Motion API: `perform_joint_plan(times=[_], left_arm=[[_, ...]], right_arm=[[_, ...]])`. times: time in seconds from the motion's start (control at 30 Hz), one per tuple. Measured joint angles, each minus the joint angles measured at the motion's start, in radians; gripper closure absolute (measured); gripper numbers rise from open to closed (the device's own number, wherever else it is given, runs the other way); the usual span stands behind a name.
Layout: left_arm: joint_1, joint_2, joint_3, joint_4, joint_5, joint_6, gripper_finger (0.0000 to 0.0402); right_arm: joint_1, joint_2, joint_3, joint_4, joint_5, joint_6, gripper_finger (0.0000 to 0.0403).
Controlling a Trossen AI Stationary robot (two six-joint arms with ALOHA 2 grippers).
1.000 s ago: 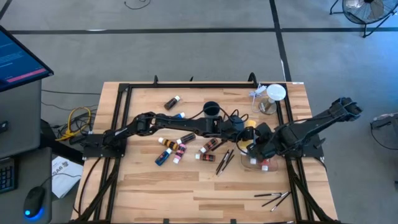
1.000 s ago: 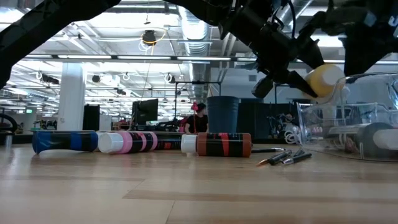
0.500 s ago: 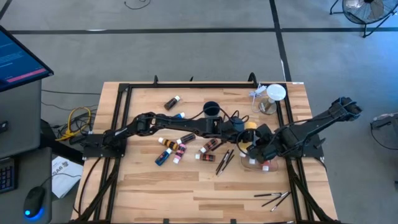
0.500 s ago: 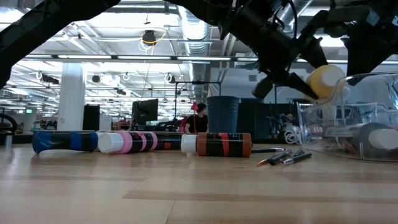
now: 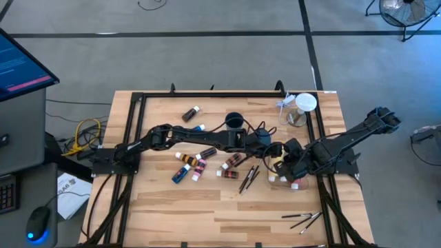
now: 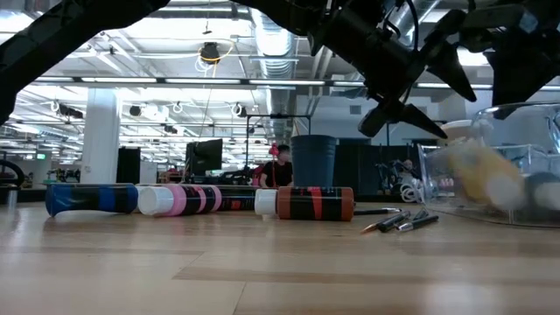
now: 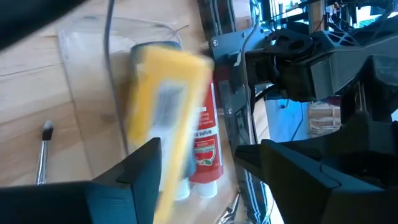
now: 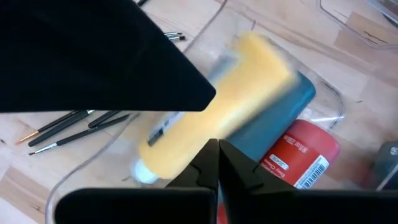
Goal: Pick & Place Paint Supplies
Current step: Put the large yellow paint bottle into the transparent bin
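The big yellow bottle (image 7: 165, 106) (image 8: 217, 118) shows blurred and slanting inside the clear container (image 5: 286, 180) at the table's right, over a red tube (image 8: 298, 155) and a dark blue-green one (image 8: 273, 118). In the low view the yellow bottle (image 6: 481, 175) is a smear behind the clear wall (image 6: 525, 122). My left gripper (image 7: 199, 155) (image 6: 446, 109) stands open just above the container, nothing between its fingers. My right gripper (image 8: 214, 152) (image 5: 293, 165) is shut above the container's right side. My right gripper is shut right over the container's inside; whether its fingertips touch the clear wall or the bottle, I cannot tell.
Several small tubes (image 5: 196, 162) lie in the table's middle, dark brushes (image 5: 248, 176) just left of the container and more brushes (image 5: 303, 219) near the front right. A black cup (image 5: 234, 122), a brown bottle (image 5: 191, 112) and a white-lidded clear jar (image 5: 303, 107) stand farther back.
My left gripper has opened and let go of the yellow bottle, staying in place above the container. The bottle, held up between the fingers a second ago, has dropped into the clear container and tipped over onto the tubes there.
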Motion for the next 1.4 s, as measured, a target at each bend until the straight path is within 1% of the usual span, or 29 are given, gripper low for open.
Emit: perform_joint_plan(times=[0.27, 0.37, 0.5, 0.6, 0.67, 0.73, 0.77, 0.93, 1.0, 1.1, 1.2, 1.27, 1.4], left_arm=[[0.006, 0.000, 0.000, 0.001, 0.006, 0.025, 0.0174], [0.015, 0.000, 0.000, 0.002, 0.044, 0.047, 0.0179], [0.034, -0.003, 0.000, 0.003, 0.126, 0.111, 0.0183], [0.047, -0.029, 0.000, -0.001, 0.152, 0.181, 0.0188], [0.052, -0.057, 0.000, 0.000, 0.155, 0.222, 0.0192], [0.061, -0.085, 0.001, -0.002, 0.153, 0.260, 0.0199], [0.064, -0.101, 0.001, -0.016, 0.150, 0.283, 0.0202], [0.078, -0.199, 0.001, -0.120, 0.099, 0.415, 0.0224], [0.078, -0.238, 0.002, -0.145, 0.076, 0.466, 0.0233], [0.070, -0.288, 0.002, -0.189, 0.049, 0.536, 0.0250], [0.057, -0.338, 0.001, -0.240, 0.026, 0.585, 0.0278], [0.041, -0.368, 0.001, -0.272, -0.002, 0.609, 0.0306], [0.002, -0.414, 0.001, -0.379, -0.085, 0.659, 0.0381]], right_arm=[[0.000, -0.009, 0.000, -0.017, -0.008, 0.000, 0.0403], [0.006, -0.008, 0.000, -0.034, -0.028, 0.006, 0.0403], [0.035, -0.023, 0.000, -0.031, -0.046, 0.008, 0.0403], [0.046, -0.036, 0.000, -0.075, -0.040, 0.008, 0.0403], [0.034, -0.047, 0.000, -0.105, -0.024, -0.005, 0.0403], [0.011, -0.059, 0.000, -0.091, -0.043, -0.068, 0.0403], [0.001, -0.065, 0.000, -0.072, -0.074, -0.114, 0.0403], [-0.020, -0.072, 0.000, 0.064, -0.296, -0.374, 0.0403], [-0.020, -0.068, 0.000, 0.096, -0.344, -0.456, 0.0403], [-0.020, -0.040, -0.001, 0.171, -0.369, -0.617, 0.0403], [-0.016, -0.002, -0.021, 0.263, -0.383, -0.780, 0.0403], [-0.017, 0.029, -0.050, 0.285, -0.395, -0.817, 0.0403], [-0.024, 0.102, -0.102, 0.285, -0.392, -0.792, 0.0403]])
